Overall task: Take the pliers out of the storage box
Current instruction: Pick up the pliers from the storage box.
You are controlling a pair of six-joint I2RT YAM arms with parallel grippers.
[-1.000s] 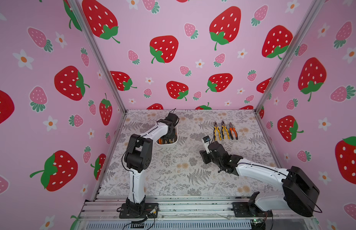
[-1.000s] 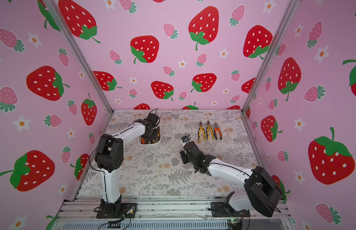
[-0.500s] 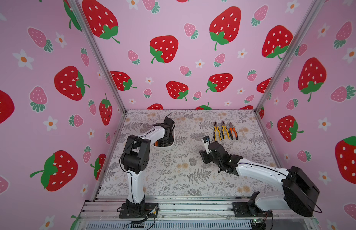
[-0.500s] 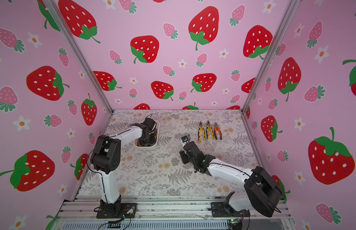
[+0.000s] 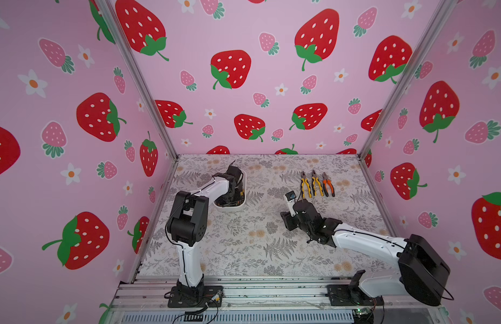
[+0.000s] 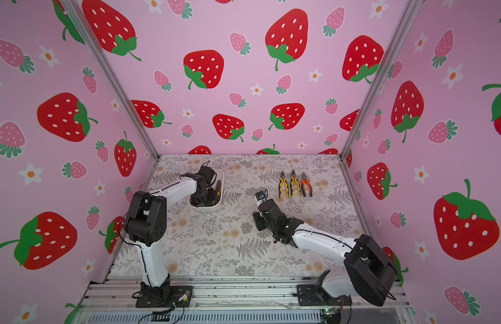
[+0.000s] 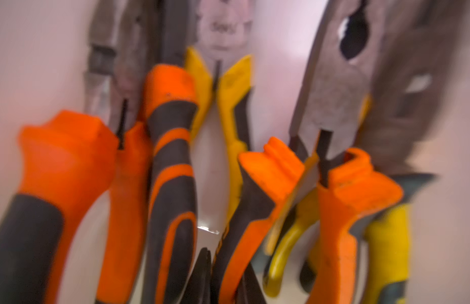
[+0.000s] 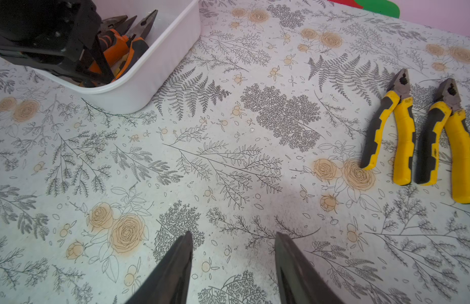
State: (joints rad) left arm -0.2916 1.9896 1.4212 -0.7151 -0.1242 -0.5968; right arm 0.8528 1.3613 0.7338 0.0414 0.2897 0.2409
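**Left gripper down in the box of pliers, right gripper open over the table**

My left gripper (image 8: 99, 73) reaches down into the white box (image 5: 230, 208). The box sits on the left side of the flower-patterned table (image 5: 243, 246), towards the back. The camera on that wrist looks from very close at a heap of pliers (image 7: 173, 158) inside the box. Orange-and-black and yellow-and-black handles cross one another, and grey metal noses point away, all of it blurred. My left fingers are most likely closed on a handle. In both top views my left arm covers most of the box.

My right gripper (image 8: 233, 234) hangs low over bare table near the middle. Its fingers are spread apart with nothing between them.

A row of three pliers (image 5: 316, 184) lies outside the box, near the back right of the table. They lie side by side with their noses towards the back wall. Two have yellow handles and one has orange handles. The row is well apart from the box.
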